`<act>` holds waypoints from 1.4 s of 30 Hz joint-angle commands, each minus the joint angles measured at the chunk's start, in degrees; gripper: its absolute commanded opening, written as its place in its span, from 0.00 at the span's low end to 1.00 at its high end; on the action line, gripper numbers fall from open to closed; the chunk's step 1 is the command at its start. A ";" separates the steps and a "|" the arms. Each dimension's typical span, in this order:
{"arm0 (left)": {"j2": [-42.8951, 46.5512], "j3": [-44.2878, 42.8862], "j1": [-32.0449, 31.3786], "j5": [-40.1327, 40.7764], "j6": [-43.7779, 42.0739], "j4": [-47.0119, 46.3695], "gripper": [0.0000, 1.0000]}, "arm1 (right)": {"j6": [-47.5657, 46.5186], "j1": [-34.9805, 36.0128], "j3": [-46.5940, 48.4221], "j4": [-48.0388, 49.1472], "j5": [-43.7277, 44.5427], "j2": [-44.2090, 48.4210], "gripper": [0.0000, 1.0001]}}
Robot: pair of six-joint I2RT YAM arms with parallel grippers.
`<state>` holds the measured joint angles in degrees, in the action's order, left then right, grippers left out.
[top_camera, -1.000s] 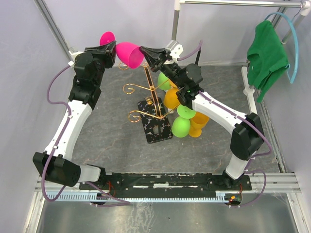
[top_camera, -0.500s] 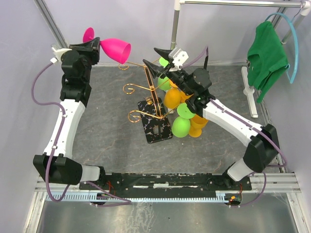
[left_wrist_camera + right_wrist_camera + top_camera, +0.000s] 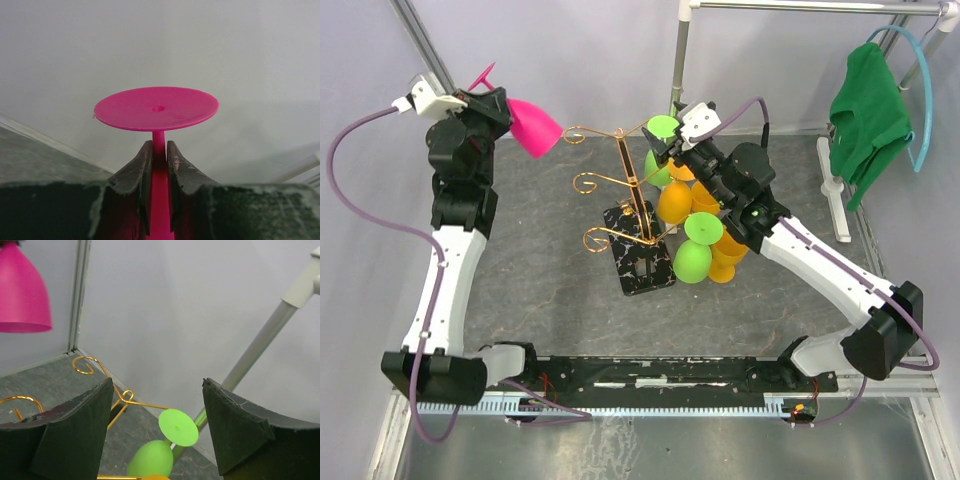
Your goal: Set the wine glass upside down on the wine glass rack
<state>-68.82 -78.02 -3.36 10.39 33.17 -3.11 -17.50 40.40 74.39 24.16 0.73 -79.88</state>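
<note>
Left wrist view shows my left gripper [image 3: 159,150] pinching the pink wine glass [image 3: 156,107] by its stem, bowl downward, above the bench's [image 3: 540,270] far left corner and well apart from the wine glass rack [image 3: 620,185]. My right gripper [image 3: 157,410] hangs spread, empty (a green glass [image 3: 152,460] below it). I judge this the carrying step. Next, the stem must slide into a free scroll arm [image 3: 575,133].

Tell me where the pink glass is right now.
In the top view the pink wine glass is in the air at upper left, its stem in the jaws of the left arm, left of the gold rack, apart from it.
</note>
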 commanded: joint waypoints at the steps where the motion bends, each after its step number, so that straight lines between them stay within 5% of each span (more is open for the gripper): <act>1: 5.25 3.46 0.23 4.78 -22.33 -1.70 0.03 | -2.52 0.10 -0.64 -3.99 4.63 3.05 0.80; 6: 7.16 10.38 0.23 5.67 -29.16 -3.27 0.03 | -2.73 -0.40 -2.35 -6.17 5.63 4.78 0.81; 13: 6.66 21.03 0.19 -11.00 -29.05 -14.93 0.03 | -2.42 -1.00 -3.59 -8.98 6.01 7.35 0.82; 27: -2.01 30.12 0.12 -30.13 -28.95 -33.61 0.03 | -3.11 -1.89 -6.72 -8.96 6.66 9.28 0.82; 42: -9.46 38.05 -0.04 -32.97 -23.67 -55.59 0.03 | -3.33 -1.88 -6.36 -8.72 5.43 7.58 0.82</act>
<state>-76.29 -40.93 -3.25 -21.08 7.55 -46.00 -20.03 38.72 67.35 13.80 6.50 -72.18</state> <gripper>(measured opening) 0.203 0.823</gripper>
